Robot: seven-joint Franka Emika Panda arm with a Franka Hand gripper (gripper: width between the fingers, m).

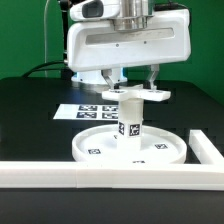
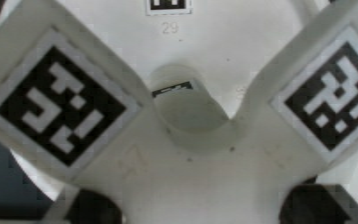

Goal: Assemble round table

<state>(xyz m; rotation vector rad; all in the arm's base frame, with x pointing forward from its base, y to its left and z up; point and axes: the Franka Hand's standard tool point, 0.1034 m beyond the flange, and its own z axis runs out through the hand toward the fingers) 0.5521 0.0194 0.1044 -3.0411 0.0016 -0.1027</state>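
Round-table parts of smooth white plastic stand stacked directly beneath the claw: a wide rimmed disc lies flat on the black table, and a short thick cylinder leg rises upright from its middle, long axis vertical. Capping the leg, the flat cross-shaped base piece lies level, its tagged arms spreading sideways. The claw's fairly widely set fingers clasp this base piece.
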